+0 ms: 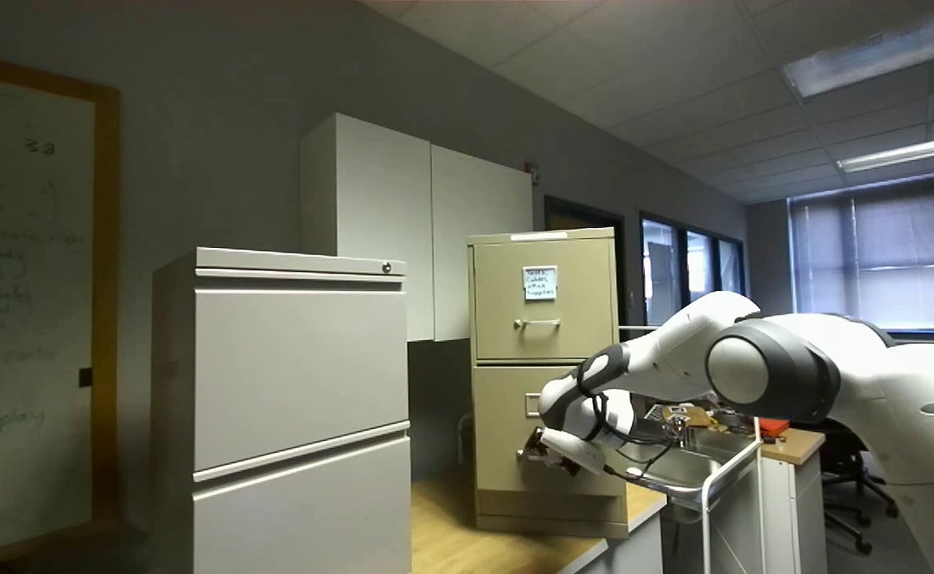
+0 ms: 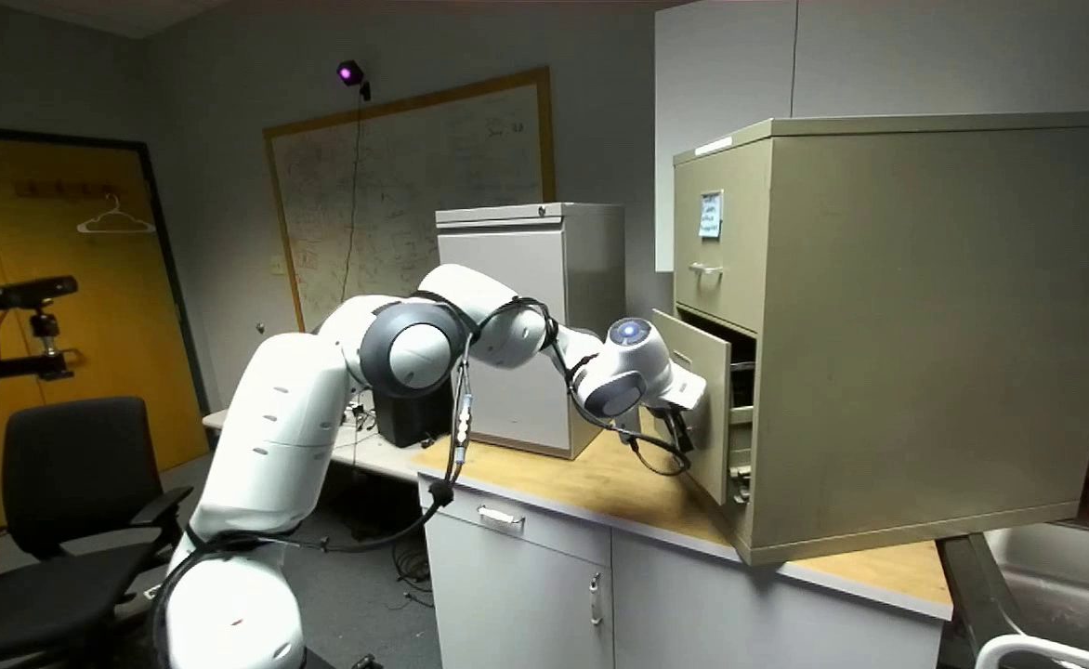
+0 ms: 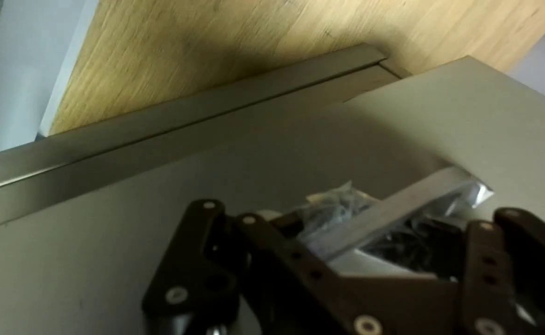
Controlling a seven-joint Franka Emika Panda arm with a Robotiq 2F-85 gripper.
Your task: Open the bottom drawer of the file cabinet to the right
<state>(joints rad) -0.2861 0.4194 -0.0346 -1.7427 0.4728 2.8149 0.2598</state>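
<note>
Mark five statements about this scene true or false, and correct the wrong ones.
1. The bottom drawer of the file cabinet stands partly open. True.
2. The top drawer is pulled out too. False: the top drawer is shut.
3. The tool is at the bottom drawer's handle. True.
4. The blue-and-white paper is on the bottom drawer. False: that paper is on the top drawer.
5. The file cabinet stands on a wooden counter. True.
</note>
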